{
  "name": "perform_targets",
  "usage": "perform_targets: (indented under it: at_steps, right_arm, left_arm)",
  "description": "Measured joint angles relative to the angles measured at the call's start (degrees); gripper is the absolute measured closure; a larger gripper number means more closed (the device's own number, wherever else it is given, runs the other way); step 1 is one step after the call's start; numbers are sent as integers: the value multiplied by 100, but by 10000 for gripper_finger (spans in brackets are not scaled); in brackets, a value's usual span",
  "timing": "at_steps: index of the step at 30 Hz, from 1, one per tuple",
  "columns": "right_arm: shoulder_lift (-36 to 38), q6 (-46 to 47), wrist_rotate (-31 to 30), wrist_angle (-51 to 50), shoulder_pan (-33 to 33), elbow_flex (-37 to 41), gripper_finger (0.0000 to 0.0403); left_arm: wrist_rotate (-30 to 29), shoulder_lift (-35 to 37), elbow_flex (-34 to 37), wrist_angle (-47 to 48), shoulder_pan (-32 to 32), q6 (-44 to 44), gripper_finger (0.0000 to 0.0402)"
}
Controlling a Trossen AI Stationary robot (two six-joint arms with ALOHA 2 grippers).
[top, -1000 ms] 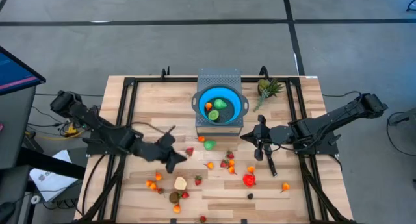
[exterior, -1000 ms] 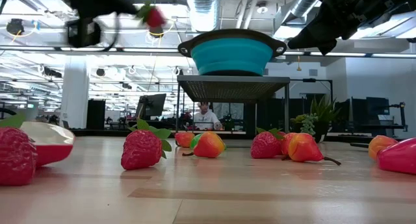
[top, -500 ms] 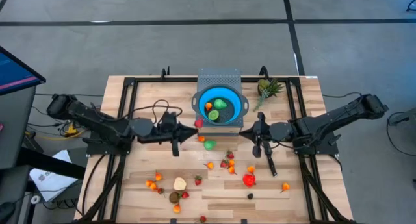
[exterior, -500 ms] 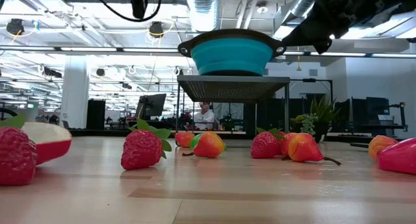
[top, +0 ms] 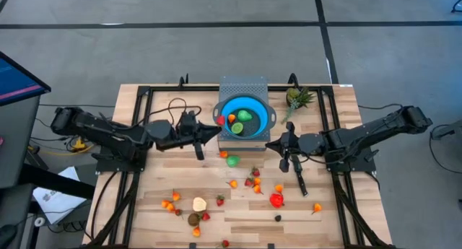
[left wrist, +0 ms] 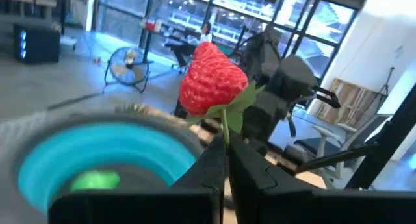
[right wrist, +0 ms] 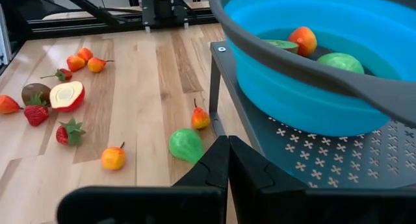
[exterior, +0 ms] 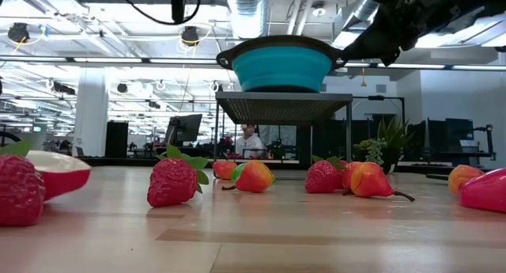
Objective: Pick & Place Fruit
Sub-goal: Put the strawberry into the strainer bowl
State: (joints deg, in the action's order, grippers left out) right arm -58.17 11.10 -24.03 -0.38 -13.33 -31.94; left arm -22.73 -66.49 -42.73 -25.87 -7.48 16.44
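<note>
Left gripper (top: 215, 128) raised at the left rim of the blue bowl (top: 261, 105), fingers clamped on the green stem of a red strawberry (top: 220, 120), berry held just at the rim, above the table. Same strawberry (left wrist: 211, 81) standing up from the closed fingertips in the left wrist view, the bowl (left wrist: 52, 160) below and behind it, something green inside. Bowl resting on a grey perforated stand (top: 242, 85) at the back middle of the wooden table (top: 339, 206). Inside the bowl: an orange fruit (top: 232, 118), a green round one (top: 237, 128) and another green piece (top: 246, 115).

Scattered on the table in front of the stand: a cluster of small orange fruits (top: 170, 204) at the left front, a pale halved fruit (top: 200, 203), a brown one (top: 193, 219), strawberries (top: 220, 201) nearby, a green pear-like fruit (top: 232, 161) just ahead of the stand, more red and orange pieces (top: 254, 181) near the middle, a larger red fruit (top: 276, 200) and a lone orange one (top: 317, 207) toward the right.

Spiky pineapple-like piece (top: 296, 97) at the back, right of the bowl.

Right gripper (top: 271, 146) hovering beside the stand's right front corner, fingers pressed together, nothing between them. From the right wrist view, closed fingertips (right wrist: 218, 160) pointing past the stand's edge toward the green fruit (right wrist: 186, 145) on the boards.
</note>
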Motion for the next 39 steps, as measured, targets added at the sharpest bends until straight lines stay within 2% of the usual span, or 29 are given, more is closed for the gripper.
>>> perform_targets:
  at_steps: [6,14,26,39]
  right_arm:
    - [0,-14,0,-2,-5,0,403]
    - [0,-14,4,-66,-12,0,403]
    - [0,-60,13,-147,-12,0,403]
    - [0,-58,17,-199,-40,0,403]
  left_arm:
    - [218,-135,-401,43,166,-607,399]
    - [337,-1245,-1274,119,352,-1389,399]
    - [319,-2077,-2559,1850,914,-1769,399]
    - [-17,-2088,-2593,3184,930,-1895,399]
